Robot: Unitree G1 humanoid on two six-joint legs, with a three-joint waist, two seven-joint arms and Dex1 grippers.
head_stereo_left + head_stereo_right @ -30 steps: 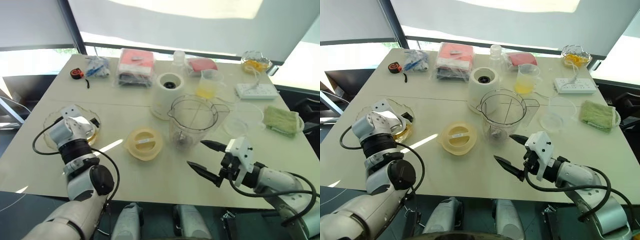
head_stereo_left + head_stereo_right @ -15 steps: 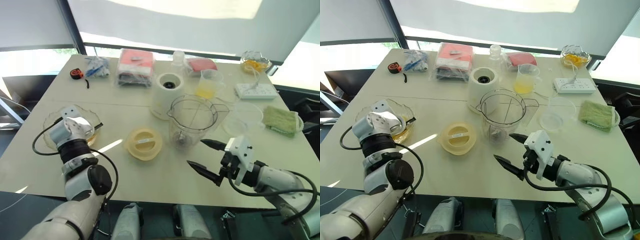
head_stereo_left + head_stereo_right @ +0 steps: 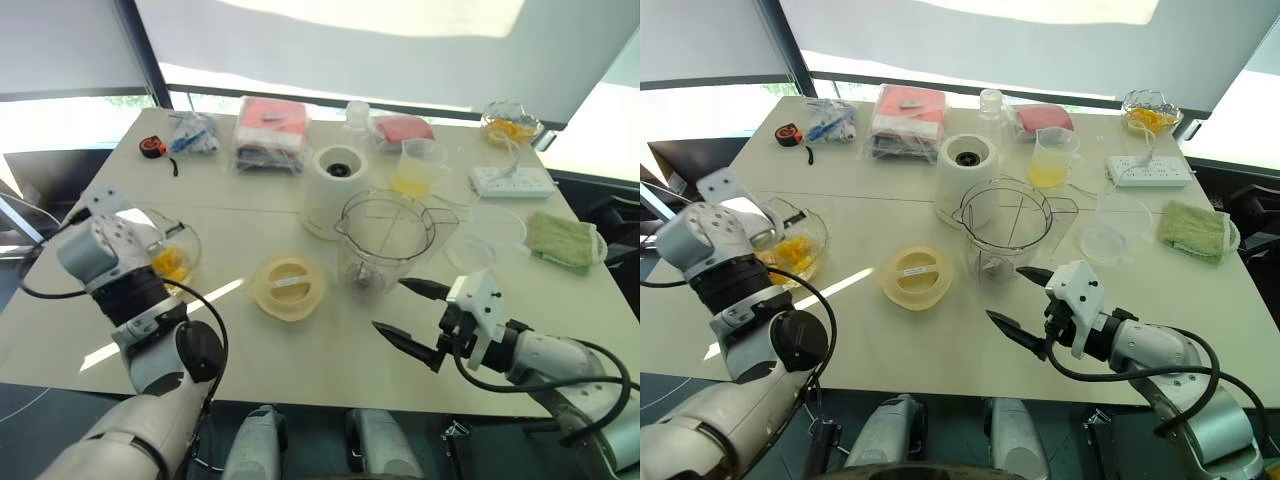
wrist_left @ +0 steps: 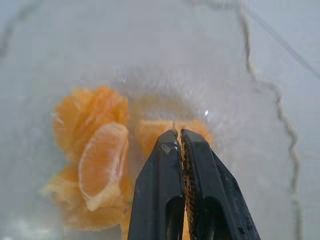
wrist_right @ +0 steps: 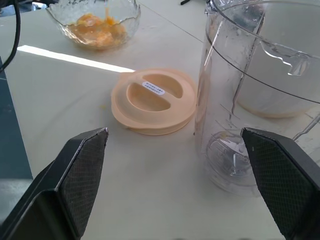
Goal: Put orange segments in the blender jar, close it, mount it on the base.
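We note a beige table (image 3: 300, 350) beneath drawn window blinds (image 3: 400, 60); left gripper (image 4: 179, 137) pressed together, empty, above orange segments (image 4: 100, 160) in their glass bowl (image 5: 95, 20); right gripper (image 3: 412, 315) spread beside blender jar (image 3: 385, 245); base (image 3: 335, 185) behind.

No legible text anywhere on the table (image 3: 250, 215). Only candidate: small white sticker w/ dark print on the pale yellow lid (image 5: 154, 100), lying flat near centre, just left of the blender jar (image 5: 260, 95); characters too small to make out. Faint moulded graduation marks run down the jar's clear wall, no numerals readable. Far side: red-and-white packets in plastic bags (image 3: 272, 130) show patches of print, also unreadable. White power strip (image 3: 512, 181), far right, carries no visible marking. No brand, number or sign can be read.
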